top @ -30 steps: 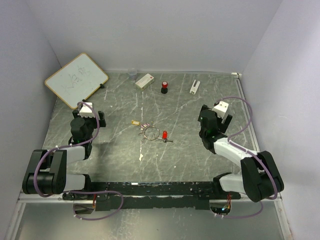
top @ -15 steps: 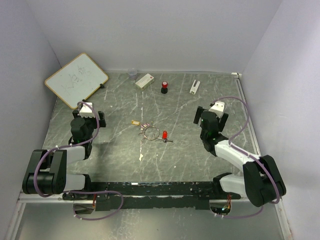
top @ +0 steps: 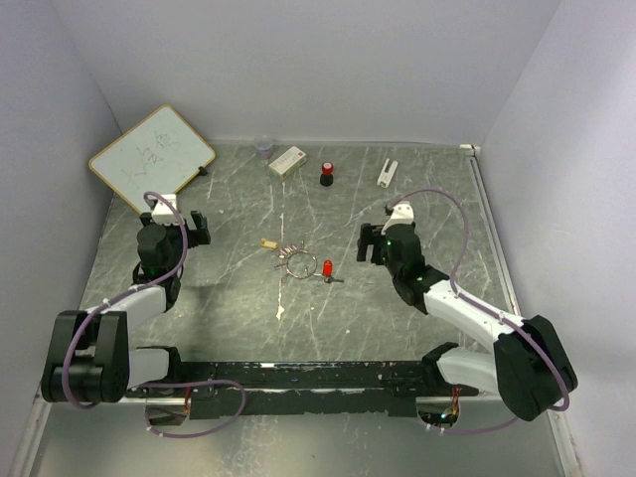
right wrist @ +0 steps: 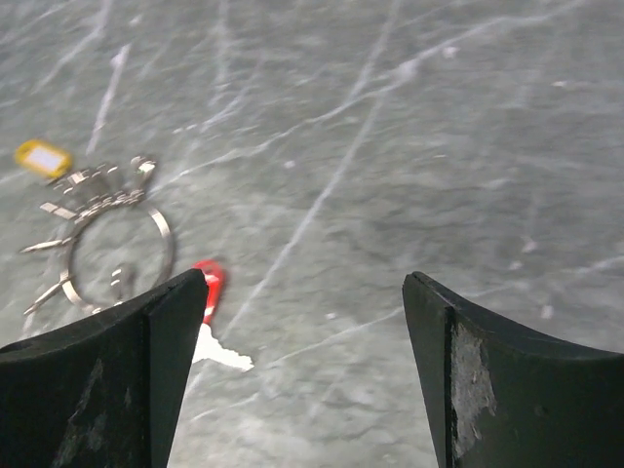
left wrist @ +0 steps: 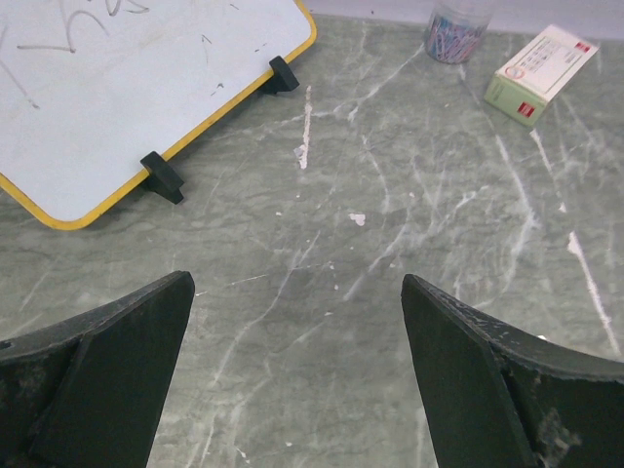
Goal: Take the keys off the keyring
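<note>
Right gripper (right wrist: 304, 281): fingers spread wide, nothing between them, above the bare table (right wrist: 468, 146).

Just beside its left finger, partly hidden by it, lies the red key (right wrist: 208, 281). The red head is at the far end; the silver blade points back toward the gripper and a little right. I cannot tell whether this key touches the ring.

Keyring (right wrist: 168, 244): ahead and to the left of the right gripper, flat on the table. The red head is at its right edge.

Silver keys (right wrist: 96, 187): bunched on the far-left arc of the ring, with two thin ones sticking out leftward lower down.

Yellow key (right wrist: 44, 158): farthest from the gripper, its head beyond the silver bunch at far left.

The long axis of the whole bunch runs from the yellow head, far left, to the red key's blade, near right.

Left gripper (left wrist: 295, 283): fingers wide apart, holding nothing. The bunch is off to its right, well apart, out of its wrist view.

Ahead-left of it: whiteboard (left wrist: 117, 78) on black feet. Ahead-right, farther: cup of paper clips (left wrist: 458, 27) and a white-green box (left wrist: 541, 73).

Far beyond the right gripper: red-topped knob (top: 326, 174).
</note>
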### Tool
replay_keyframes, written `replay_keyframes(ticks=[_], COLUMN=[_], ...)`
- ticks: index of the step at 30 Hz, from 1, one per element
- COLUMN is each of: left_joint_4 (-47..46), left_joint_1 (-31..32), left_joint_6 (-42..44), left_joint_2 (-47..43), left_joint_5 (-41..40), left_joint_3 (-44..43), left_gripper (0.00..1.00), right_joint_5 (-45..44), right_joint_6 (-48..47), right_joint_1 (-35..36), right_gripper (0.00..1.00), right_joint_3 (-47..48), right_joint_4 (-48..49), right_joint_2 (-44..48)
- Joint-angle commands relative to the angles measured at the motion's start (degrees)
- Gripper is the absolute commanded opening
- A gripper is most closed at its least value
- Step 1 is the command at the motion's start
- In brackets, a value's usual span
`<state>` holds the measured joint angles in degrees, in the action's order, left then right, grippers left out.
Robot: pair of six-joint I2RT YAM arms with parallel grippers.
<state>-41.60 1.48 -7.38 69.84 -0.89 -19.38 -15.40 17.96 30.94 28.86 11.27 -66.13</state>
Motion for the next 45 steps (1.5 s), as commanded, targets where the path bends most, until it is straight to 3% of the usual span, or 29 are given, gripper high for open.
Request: replay_keyframes(ticks=[1,3,9,10,18,25,45], left_joint_4=[6.9,11.3,13.5,13.4,13.9,13.3,14.3], left_joint_1=[0.4,0.6,2.4,3.0,5.1,5.4,7.3], left_joint_6=[-7.0,-7.2,-2.5,-2.4,-0.5,-0.6,0.4], left_joint_2=[-3.1,-3.7,-6.4,-7.1,-6.6,-4.7,-8.2], left_joint_5=[-2.0,-1.6,8.1,8.6,12.8,15.6,8.1], left_joint_3=[-3.4,-4.8,-4.4,-4.0,-3.6,-3.7,-2.4], left_gripper=[0.99,0.99,0.99,0.99,0.99,0.99,0.99], right_joint_5=[0.3,0.0,2.3,2.3,5.8,6.9,6.1], right_joint_6=[2.2,2.4,2.4,2.8,4.8,5.7,6.1], right_joint_1=[5.9,8.0,9.3,9.5,9.9,10.0,11.8], right_gripper=[0.83,0.83,0.36,0.35,0.42,0.43,0.46], right_joint_3=[0.0,0.2,2.4,3.0,3.0,3.7,7.3], right_joint_4=[-0.3,-0.2,1.4,1.3,5.8,7.0,7.8], right_joint_2=[0.4,-0.9,-8.3,-9.6,-14.2,-17.0,-25.1])
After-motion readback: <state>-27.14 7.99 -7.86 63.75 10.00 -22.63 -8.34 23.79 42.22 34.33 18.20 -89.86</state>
